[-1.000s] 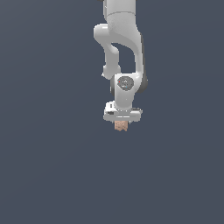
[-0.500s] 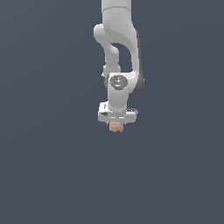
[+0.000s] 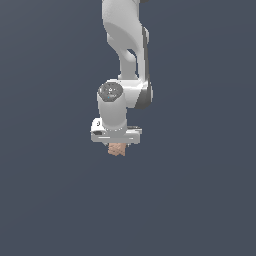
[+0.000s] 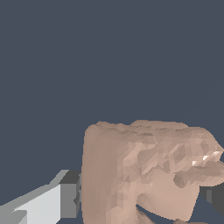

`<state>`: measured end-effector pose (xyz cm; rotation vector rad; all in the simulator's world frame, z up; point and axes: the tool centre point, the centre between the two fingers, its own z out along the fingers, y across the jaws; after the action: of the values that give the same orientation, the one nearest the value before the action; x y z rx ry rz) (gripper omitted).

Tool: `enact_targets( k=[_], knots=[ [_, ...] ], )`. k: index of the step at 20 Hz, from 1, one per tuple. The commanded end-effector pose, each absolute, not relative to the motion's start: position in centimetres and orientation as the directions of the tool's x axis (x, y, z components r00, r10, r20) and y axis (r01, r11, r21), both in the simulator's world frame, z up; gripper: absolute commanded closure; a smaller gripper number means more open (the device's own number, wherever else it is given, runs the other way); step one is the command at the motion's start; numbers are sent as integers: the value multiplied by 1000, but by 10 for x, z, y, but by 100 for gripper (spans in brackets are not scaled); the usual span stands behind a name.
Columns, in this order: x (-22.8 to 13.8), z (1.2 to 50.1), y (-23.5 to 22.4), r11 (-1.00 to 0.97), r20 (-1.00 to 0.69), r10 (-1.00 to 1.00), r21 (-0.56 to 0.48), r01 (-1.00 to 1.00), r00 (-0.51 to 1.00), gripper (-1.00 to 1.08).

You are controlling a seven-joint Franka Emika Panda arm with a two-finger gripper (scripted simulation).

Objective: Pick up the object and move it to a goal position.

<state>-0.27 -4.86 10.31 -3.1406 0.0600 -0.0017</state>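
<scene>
The object is a small pinkish-tan mottled lump hanging just under the white hand of the arm in the exterior view. My gripper is shut on it, and the fingers are mostly hidden behind the lump there. In the wrist view the object fills the near part of the picture, pressed between a grey-tipped white finger on one side and a dark pad on the other. Nothing touches the lump from below.
The white arm reaches down from the top of the exterior view. Around it there is only a plain dark grey-blue background, with no other objects, marker or surface edge to be seen.
The arm has swung toward the exterior view's left and a little lower, carrying the object with it. The wrist has turned slightly. The grip has not changed.
</scene>
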Motion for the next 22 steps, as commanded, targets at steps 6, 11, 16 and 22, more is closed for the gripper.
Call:
enact_targets(
  k=[6, 11, 16, 22],
  knots=[
    [35, 137, -106, -999, 1, -38, -1, -38, 999, 108],
    [56, 155, -136, -999, 0, -37, 0, -37, 999, 108],
    [74, 169, -161, -999, 0, -37, 0, -37, 999, 108],
    [88, 180, -179, -999, 0, -37, 0, -37, 999, 108]
  ],
)
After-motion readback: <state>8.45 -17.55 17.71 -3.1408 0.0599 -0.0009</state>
